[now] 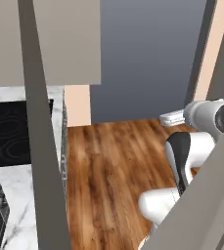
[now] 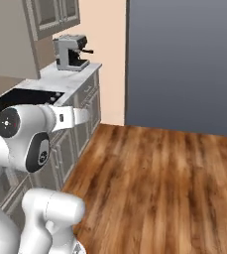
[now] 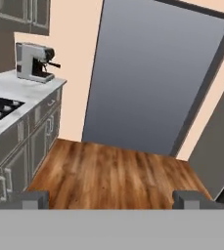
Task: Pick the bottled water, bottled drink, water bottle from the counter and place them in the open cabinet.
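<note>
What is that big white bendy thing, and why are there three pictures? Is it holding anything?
The white bendy thing is a robot arm with dark joints, standing in a pretend kitchen made on a computer. Two cameras ride behind it, one on its left and one on its right, so you see its back from both sides. The third camera sits on its hand and looks forward; the two small dark bits at the bottom are the fingertips of its gripper. The jaws stand wide apart with nothing between them, so it holds nothing.

Ahead is a wooden floor and a big grey panel. At the side runs a marble worktop with a grey coffee machine and a black stovetop. No bottles can be seen in these pictures right now.
</note>
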Robot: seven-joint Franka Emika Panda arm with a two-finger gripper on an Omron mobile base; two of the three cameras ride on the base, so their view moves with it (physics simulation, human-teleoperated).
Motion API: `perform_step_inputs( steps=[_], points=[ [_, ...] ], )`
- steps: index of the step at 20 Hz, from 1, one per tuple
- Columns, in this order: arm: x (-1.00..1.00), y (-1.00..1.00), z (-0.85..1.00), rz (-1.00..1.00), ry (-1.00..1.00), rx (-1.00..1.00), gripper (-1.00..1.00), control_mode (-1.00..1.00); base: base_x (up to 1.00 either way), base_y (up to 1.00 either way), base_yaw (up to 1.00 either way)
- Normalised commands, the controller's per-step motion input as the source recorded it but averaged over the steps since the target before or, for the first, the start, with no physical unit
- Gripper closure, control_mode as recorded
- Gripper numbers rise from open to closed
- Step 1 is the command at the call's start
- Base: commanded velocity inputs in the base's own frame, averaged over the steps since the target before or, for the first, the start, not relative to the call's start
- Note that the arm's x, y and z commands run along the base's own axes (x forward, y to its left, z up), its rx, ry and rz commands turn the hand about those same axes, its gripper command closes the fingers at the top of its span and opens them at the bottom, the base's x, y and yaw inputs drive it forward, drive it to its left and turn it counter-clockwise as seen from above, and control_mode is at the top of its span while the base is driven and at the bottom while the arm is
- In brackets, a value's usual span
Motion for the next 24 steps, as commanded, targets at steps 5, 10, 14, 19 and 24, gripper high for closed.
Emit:
perform_step_inputs(
  steps=[5,10,14,19,24],
  points=[
    [0.00,0.00,0.00,0.00,0.00,0.00,-1.00,1.00,0.03,-0.61,-0.53],
    [0.00,0.00,0.00,0.00,0.00,0.00,-1.00,1.00,0.03,-0.66,-0.52],
    [0.00,0.00,0.00,0.00,0.00,0.00,-1.00,1.00,0.03,-0.64,-0.51],
    [0.00,0.00,0.00,0.00,0.00,0.00,-1.00,1.00,0.00,-0.48,-0.53],
    [0.00,0.00,0.00,0.00,0.00,0.00,-1.00,1.00,0.02,-0.24,-0.55]
  ],
)
